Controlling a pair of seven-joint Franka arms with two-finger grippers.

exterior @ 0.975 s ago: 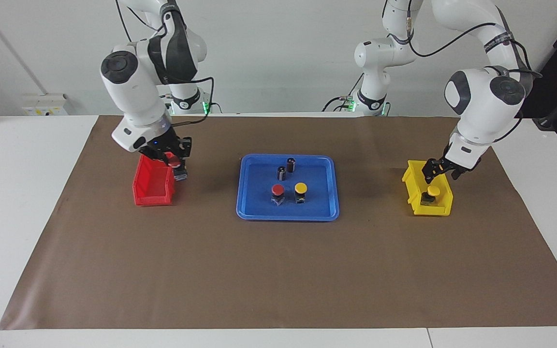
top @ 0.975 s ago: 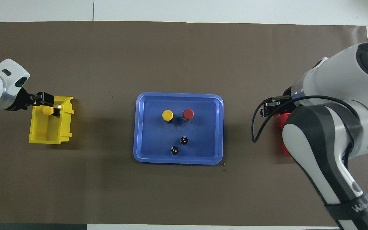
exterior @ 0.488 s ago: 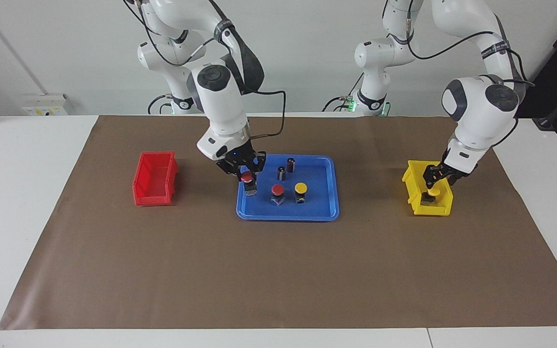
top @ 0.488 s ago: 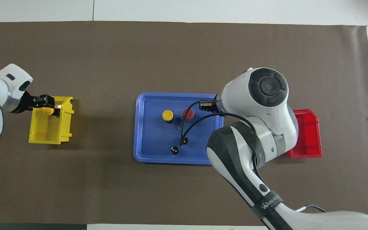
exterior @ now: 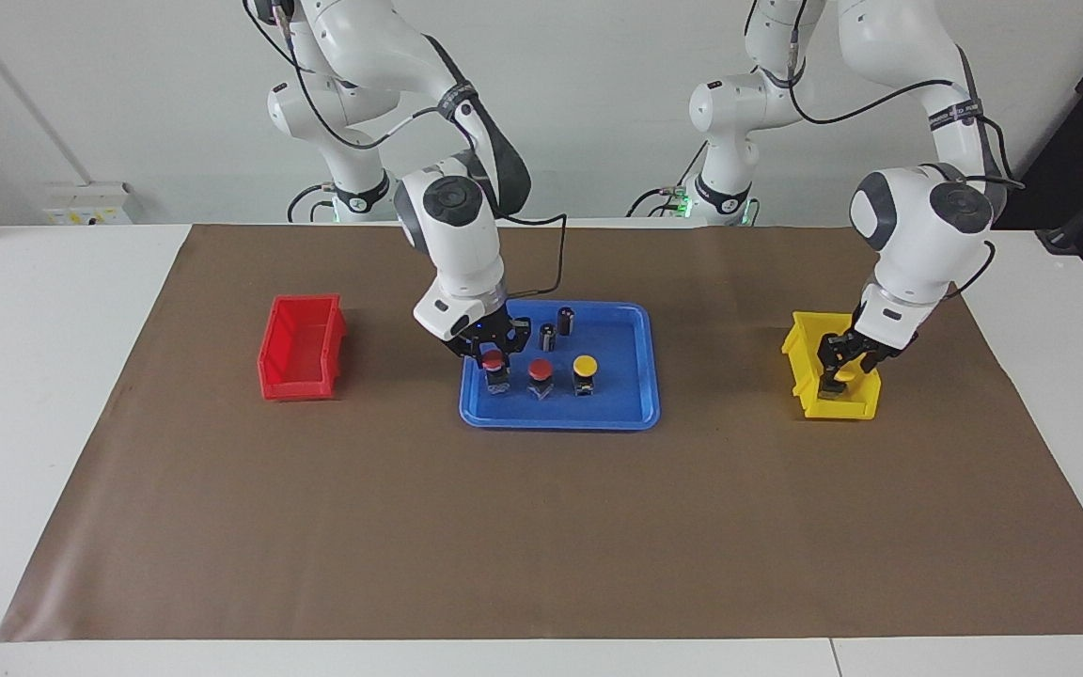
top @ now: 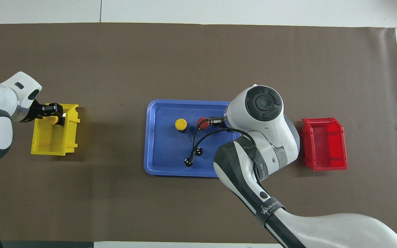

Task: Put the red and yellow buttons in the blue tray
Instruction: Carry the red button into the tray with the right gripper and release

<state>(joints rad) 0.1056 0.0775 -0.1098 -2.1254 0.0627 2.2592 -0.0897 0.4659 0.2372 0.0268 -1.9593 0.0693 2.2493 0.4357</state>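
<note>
The blue tray (exterior: 560, 422) (top: 149, 137) lies mid-table. In it stand a red button (exterior: 540, 370) (top: 203, 123) and a yellow button (exterior: 585, 365) (top: 181, 124). My right gripper (exterior: 494, 359) is shut on a second red button (exterior: 495, 361), held low inside the tray at the end toward the right arm, beside the standing red one. The overhead view hides that button under the arm. My left gripper (exterior: 840, 363) (top: 53, 114) is down in the yellow bin (exterior: 833, 402) (top: 55, 139), right at another yellow button (exterior: 839, 370) (top: 51, 120).
Two dark capless cylinders (exterior: 548, 336) (exterior: 566, 320) stand in the tray's half nearer the robots. An empty red bin (exterior: 302, 350) (top: 324, 144) sits toward the right arm's end. Brown paper (exterior: 541, 527) covers the table.
My right arm carried the red button from over the red bin to the tray and lowered it. My left gripper sank deeper into the yellow bin onto the yellow button.
</note>
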